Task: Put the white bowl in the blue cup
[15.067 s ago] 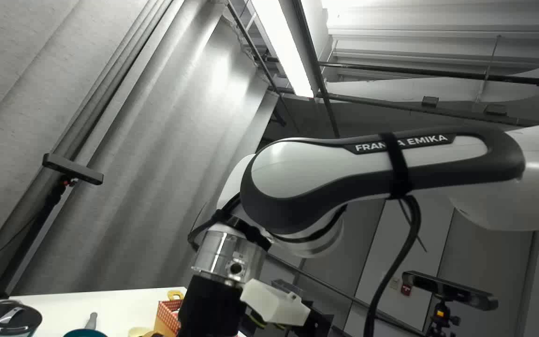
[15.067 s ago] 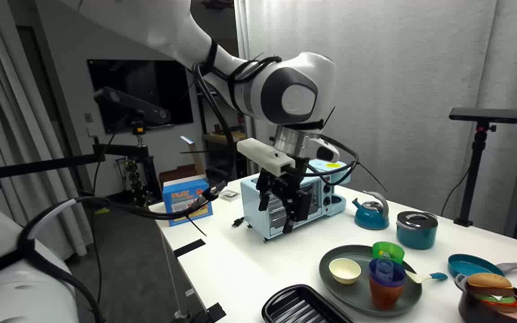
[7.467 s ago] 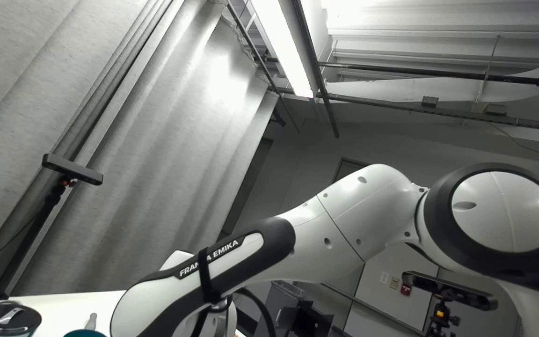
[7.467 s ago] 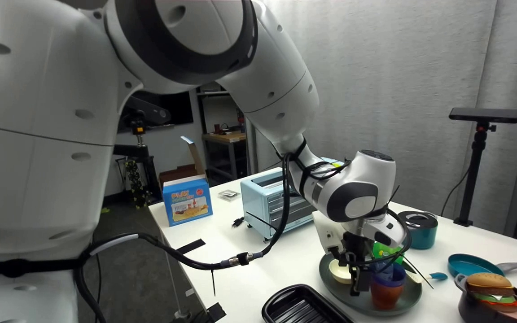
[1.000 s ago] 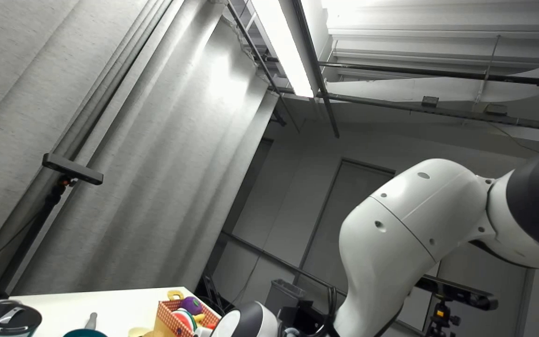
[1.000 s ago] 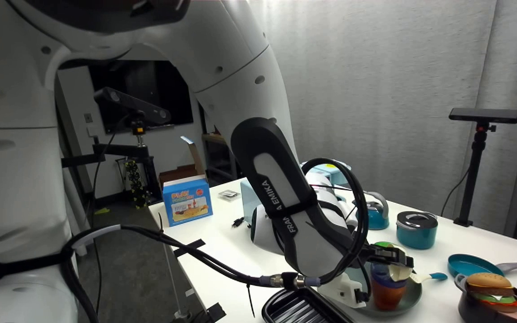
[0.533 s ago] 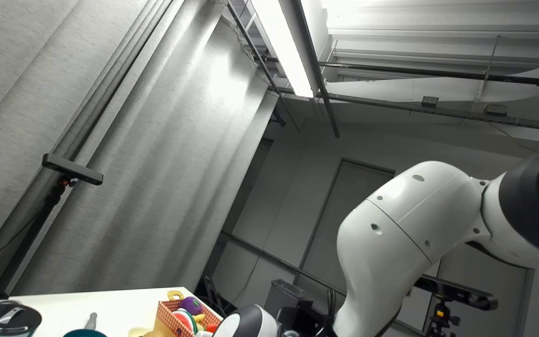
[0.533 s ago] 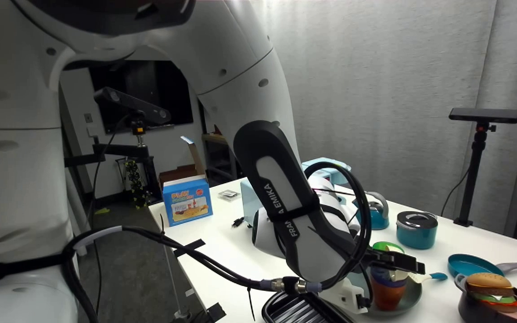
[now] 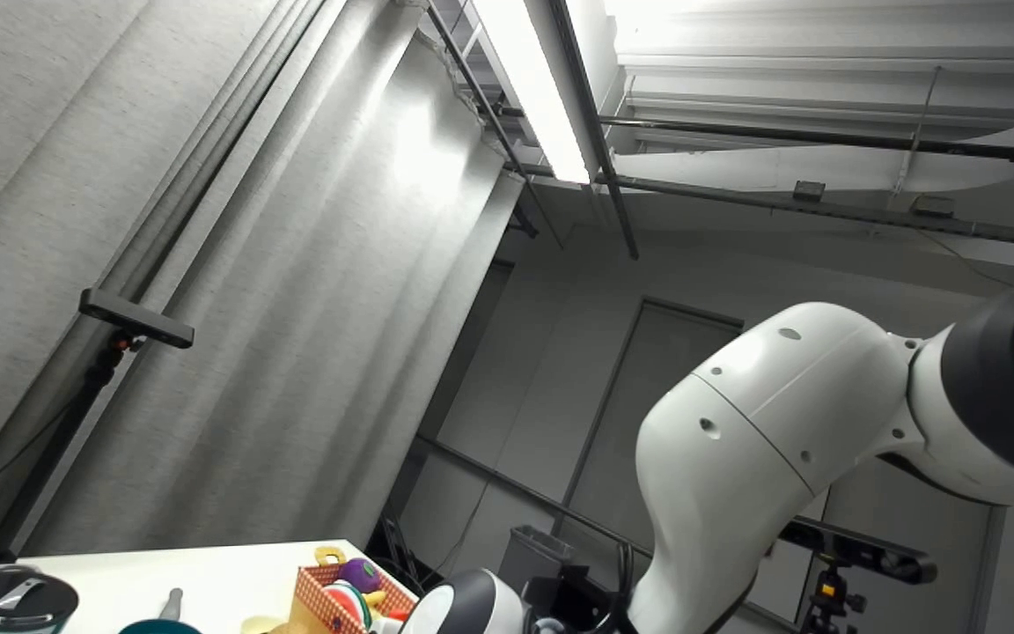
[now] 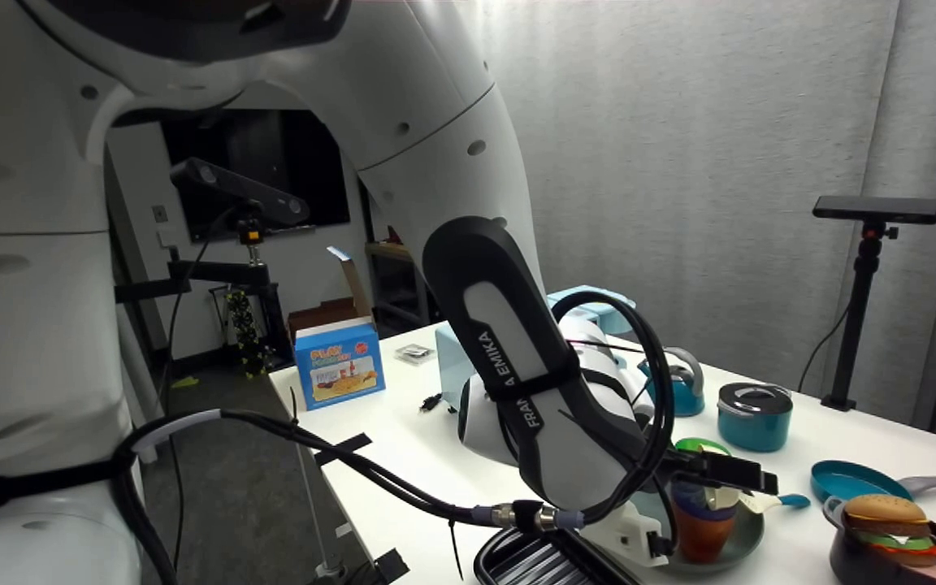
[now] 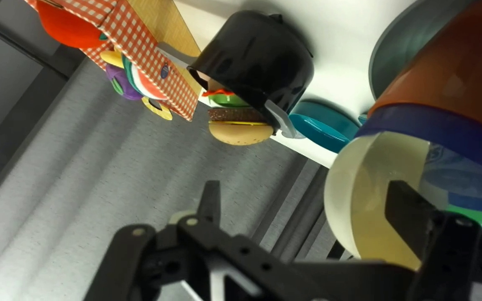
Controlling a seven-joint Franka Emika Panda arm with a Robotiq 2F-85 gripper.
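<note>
The white bowl [image 11: 370, 188], cream coloured, stands tipped on its side at the mouth of the blue cup [image 11: 433, 123]. The blue cup is nested in an orange cup [image 11: 458, 71] on the dark plate [image 11: 396, 46]. In an exterior view, the bowl [image 10: 721, 497] shows at the rim of the blue cup [image 10: 689, 492], partly hidden by the gripper. My gripper [image 11: 306, 200] is open. Its right finger reaches inside the bowl's hollow side; its left finger is well clear of the bowl. I cannot tell whether the right finger touches it.
A clear bottle [image 11: 462, 167] stands in the blue cup beside the bowl. A green bowl [image 10: 699, 445] is behind the cups. A black pot [image 11: 262, 58] with a burger, a teal pan [image 10: 854, 479] and a black tray [image 10: 541, 561] are nearby.
The bowl was lifted from the plate to the cup's mouth over the earlier frames. In the last second my gripper has opened, its visible finger shifting outward, and the bowl stays at the rim.
</note>
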